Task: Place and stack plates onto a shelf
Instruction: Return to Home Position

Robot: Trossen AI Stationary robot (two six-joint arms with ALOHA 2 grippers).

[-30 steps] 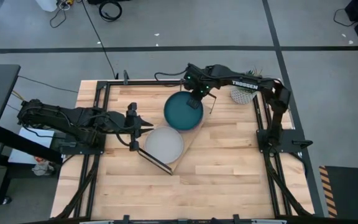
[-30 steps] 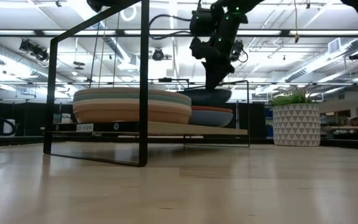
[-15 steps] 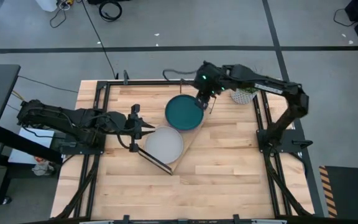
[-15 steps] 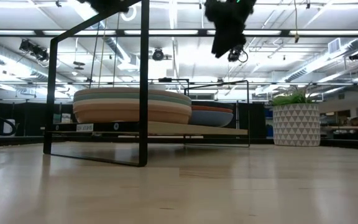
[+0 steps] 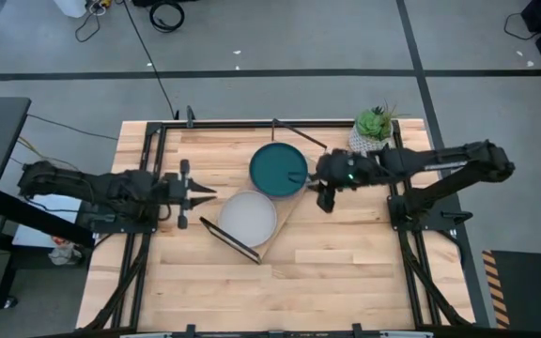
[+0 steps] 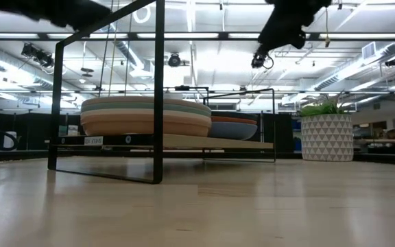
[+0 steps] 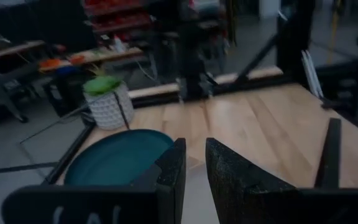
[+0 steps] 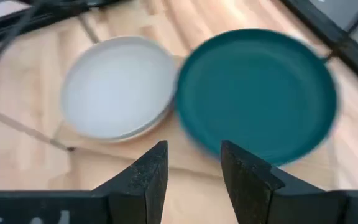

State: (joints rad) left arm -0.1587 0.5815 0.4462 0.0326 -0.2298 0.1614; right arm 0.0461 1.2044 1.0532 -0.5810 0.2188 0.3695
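The shelf [image 5: 287,210] lies slantwise on the table and bears two stacks of plates. A dark teal plate [image 5: 278,169] tops the far stack, and a pale grey plate [image 5: 248,217] tops the near one. In the low view the near stack [image 6: 146,116] stands taller than the far one [image 6: 233,127]. My right gripper [image 5: 325,199] hovers open just right of the teal plate [image 8: 257,93], holding nothing. My left gripper [image 5: 212,194] hangs left of the shelf, pointing at it. Its fingers [image 7: 196,149] stand a narrow gap apart with nothing between them.
A potted plant [image 5: 374,128] in a white patterned pot [image 6: 326,136] stands at the table's far right corner, just behind my right arm. Black frame rails [image 5: 148,178] run along the left and right table edges. Bare slatted wood [image 5: 346,272] fills the near half.
My right gripper has let go of the dark teal plate, risen, and drawn back toward the table's right and near side. The teal plate now lies flat on the far stack. My left gripper has pulled back a little toward the table's left edge.
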